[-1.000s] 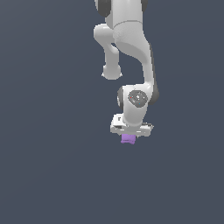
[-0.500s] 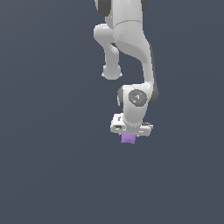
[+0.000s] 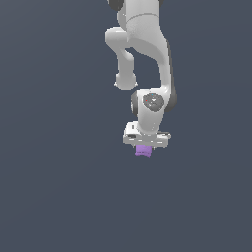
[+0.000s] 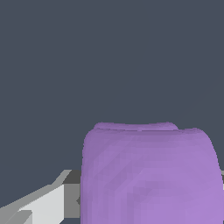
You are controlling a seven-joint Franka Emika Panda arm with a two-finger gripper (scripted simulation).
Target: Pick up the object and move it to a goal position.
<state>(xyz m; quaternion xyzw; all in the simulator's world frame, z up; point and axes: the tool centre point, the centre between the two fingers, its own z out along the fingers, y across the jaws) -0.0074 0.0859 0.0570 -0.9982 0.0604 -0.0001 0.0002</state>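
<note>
The light-purple blocky object (image 3: 143,150) hangs directly under the white gripper (image 3: 144,148) in the exterior view, much narrower than the hand above it. The gripper is shut on the object and holds it clear of the dark grey surface. In the wrist view the object (image 4: 148,175) fills the lower middle of the picture, and one grey-white finger (image 4: 46,204) lies against its side. The other finger is hidden behind the object.
The white arm (image 3: 142,44) comes down from the top of the exterior view. All around is a plain dark grey background (image 3: 49,172) with no other objects or edges showing.
The gripper and the purple object have risen a little together. The upper arm has risen too.
</note>
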